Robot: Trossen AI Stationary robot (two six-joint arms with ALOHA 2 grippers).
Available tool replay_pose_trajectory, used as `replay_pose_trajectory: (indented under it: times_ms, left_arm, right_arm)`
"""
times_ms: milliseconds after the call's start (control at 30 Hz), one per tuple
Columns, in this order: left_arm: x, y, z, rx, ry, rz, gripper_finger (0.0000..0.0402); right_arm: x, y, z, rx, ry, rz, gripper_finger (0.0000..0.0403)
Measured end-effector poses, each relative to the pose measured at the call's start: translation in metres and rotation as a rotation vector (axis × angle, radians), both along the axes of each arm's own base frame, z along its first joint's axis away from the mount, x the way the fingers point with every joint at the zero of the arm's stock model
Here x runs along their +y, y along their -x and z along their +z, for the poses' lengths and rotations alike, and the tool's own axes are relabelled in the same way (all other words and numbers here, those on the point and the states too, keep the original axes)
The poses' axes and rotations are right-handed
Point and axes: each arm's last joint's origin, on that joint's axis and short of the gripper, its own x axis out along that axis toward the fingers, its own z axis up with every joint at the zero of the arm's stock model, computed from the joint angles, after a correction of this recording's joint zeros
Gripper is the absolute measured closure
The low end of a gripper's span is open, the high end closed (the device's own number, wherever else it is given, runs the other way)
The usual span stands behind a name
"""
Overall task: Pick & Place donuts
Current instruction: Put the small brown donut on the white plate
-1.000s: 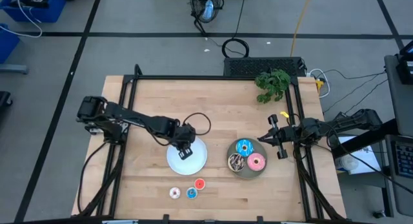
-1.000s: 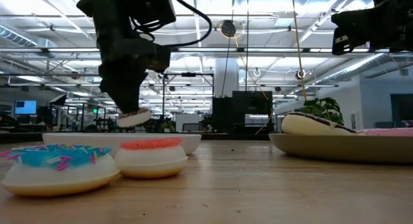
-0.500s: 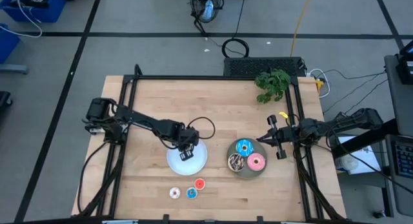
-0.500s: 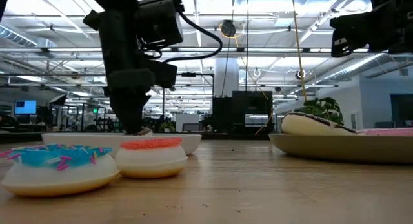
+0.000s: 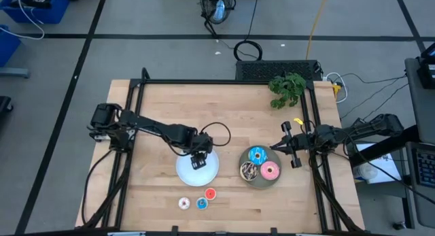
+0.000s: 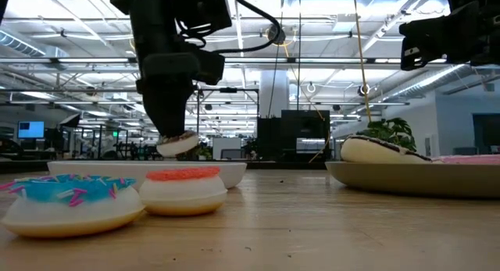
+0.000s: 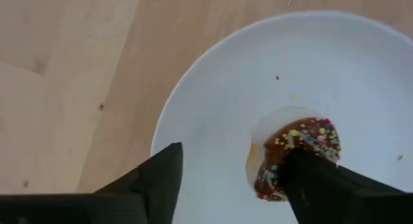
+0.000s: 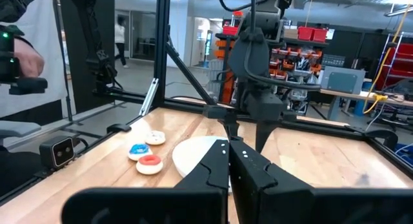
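My left gripper (image 5: 198, 161) is open over the white plate (image 5: 185, 173), pointing down. A tiny brown sprinkled donut (image 7: 300, 143) is at one of its fingertips. In the low view this donut (image 6: 178, 144) shows tilted, just above the plate's rim (image 6: 226, 168). Blue (image 5: 257, 155), pink (image 5: 270, 171) and dark (image 5: 249, 171) donuts lie on the grey plate (image 5: 260, 187). Tiny white (image 5: 183, 203), blue (image 5: 201, 204) and red (image 5: 210, 194) donuts lie on the table near its front edge. My right gripper (image 5: 282, 146) is shut and empty at the table's right side. My left gripper touches the brown donut's side (image 7: 277, 166) with only one finger (image 7: 322, 185). The other finger (image 7: 151, 185) stands apart from it. The fingers come from above, pointing down. The donut is tilted; whether it rests on the plate I cannot tell.
A green leafy plant (image 5: 287, 88) lies at the far right of the table. A black frame (image 5: 139, 93) runs along the table's edges. Bare wood lies along the table's far and left parts.
My left gripper has moved a little toward the table's right over the white plate. It went down to the plate half a second ago and has risen again. The brown donut stayed at its tip and now shows tilted above the rim.
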Motion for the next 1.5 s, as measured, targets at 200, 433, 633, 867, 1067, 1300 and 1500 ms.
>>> replay_pose_trajectory:
  times_ms: [200,433,633,867,1067,1300,1500]
  left_arm:
    - [-0.009,0.003,0.000,0.024,0.000,-0.127,0.0139]
    - [-0.011,0.002,0.001,0.014,-0.011,-0.114,0.0252]
    - [-0.014,0.002,0.001,0.023,0.061,-0.150,0.0381]
    - [-0.015,0.002,0.001,0.017,0.068,-0.129,0.0343]
    - [-0.015,0.002,0.001,0.015,0.066,-0.107,0.0263]
    - [-0.015,0.002,0.001,0.016,0.070,-0.091,0.0190]
    - [-0.014,0.002,0.002,0.015,0.069,-0.093,0.0183]
  right_arm:
    - [0.000,0.000,0.000,0.006,-0.004,0.001,0.0403]
    - [0.000,0.000,0.000,0.005,-0.003,0.001,0.0403]
    - [0.000,0.000,0.000,0.005,-0.002,0.001,0.0403]
    - [0.000,0.000,0.000,0.004,0.000,0.001,0.0403]
    - [0.000,0.000,0.000,0.006,-0.007,0.001,0.0403]
    - [0.001,-0.004,-0.004,0.037,-0.008,-0.004,0.0403]
    - [0.002,-0.012,-0.004,0.029,-0.009,-0.024,0.0403]
